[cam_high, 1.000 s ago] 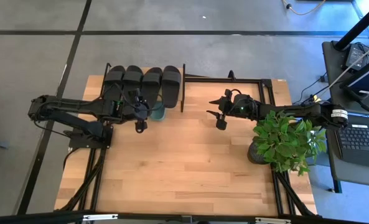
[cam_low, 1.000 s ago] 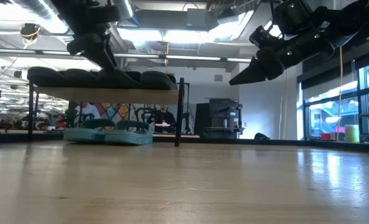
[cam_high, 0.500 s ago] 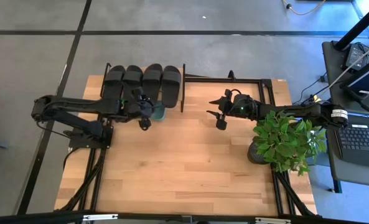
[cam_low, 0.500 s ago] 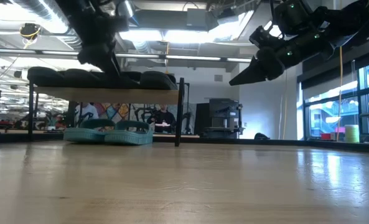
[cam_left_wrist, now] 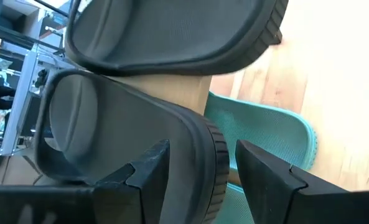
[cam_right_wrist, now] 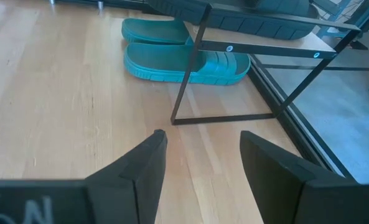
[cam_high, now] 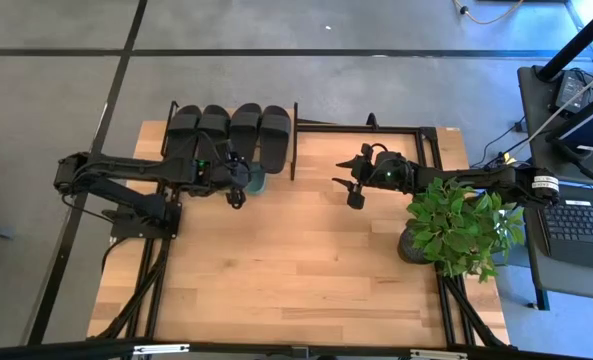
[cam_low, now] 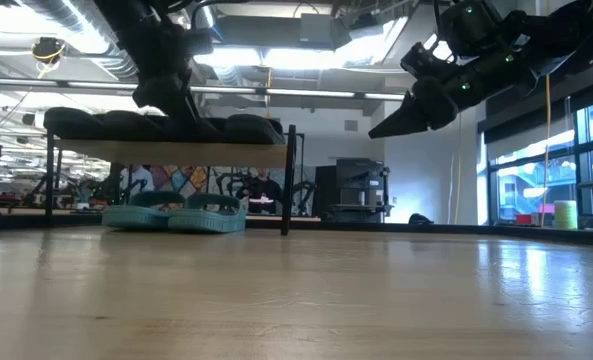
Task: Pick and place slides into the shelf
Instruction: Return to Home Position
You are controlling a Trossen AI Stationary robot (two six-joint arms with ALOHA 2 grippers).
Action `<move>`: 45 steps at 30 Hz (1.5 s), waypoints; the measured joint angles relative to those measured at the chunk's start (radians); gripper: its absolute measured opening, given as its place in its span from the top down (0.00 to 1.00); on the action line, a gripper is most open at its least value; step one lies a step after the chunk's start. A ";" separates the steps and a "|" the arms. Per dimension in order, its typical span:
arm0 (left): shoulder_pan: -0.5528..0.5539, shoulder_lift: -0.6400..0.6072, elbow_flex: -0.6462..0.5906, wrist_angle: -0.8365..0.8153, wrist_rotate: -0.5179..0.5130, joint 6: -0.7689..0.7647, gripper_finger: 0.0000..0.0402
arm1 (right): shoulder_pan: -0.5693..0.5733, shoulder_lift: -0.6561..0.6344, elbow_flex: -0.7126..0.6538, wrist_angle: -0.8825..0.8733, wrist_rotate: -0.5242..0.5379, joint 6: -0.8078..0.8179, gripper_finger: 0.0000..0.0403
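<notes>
A leafy potted plant (cam_high: 461,225) sits at the three o'clock edge of the wooden table (cam_high: 296,280). Farther out that way, an open laptop (cam_high: 586,230) rests on a side desk (cam_high: 532,90).

Counted four matte black slides (cam_high: 229,130). Noted two teal-green slides (cam_right_wrist: 178,59), ribbed across the strap. Logged black frame and pale wood board on shelf (cam_low: 176,153). Logged light, grained planks on table (cam_high: 296,260). Noted green leaves on plant (cam_high: 461,225).

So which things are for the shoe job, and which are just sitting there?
For the job: four matte black foam slides, two sage green foam slides, black-framed wooden-topped shelf, left tool by shelf, right tool mid-table.
Just there: leafy green potted plant, dark laptop.
</notes>
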 joint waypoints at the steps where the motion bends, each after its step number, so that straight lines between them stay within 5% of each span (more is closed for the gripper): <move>1: -0.002 0.000 0.005 0.000 0.000 0.000 0.56 | 0.000 0.000 0.000 0.000 0.000 0.000 0.49; 8: -0.032 -0.052 0.101 -0.030 0.070 -0.029 0.56 | 0.000 0.000 0.000 0.000 0.000 -0.001 0.49; 16: 0.035 -0.267 0.046 0.133 0.464 -0.093 0.56 | -0.032 0.000 0.000 -0.001 0.000 -0.004 0.49; 20: 0.049 -0.375 -0.057 0.250 0.569 -0.085 0.56 | -0.067 -0.005 -0.015 0.009 -0.007 -0.004 0.49; 35: 0.049 -0.761 -0.458 0.500 0.589 -0.147 0.56 | -0.121 -0.354 -0.276 0.151 -0.063 0.121 0.49; 45: 0.049 -0.991 -0.583 0.499 0.589 -0.169 0.56 | -0.121 -0.566 -0.384 0.151 -0.081 0.171 0.49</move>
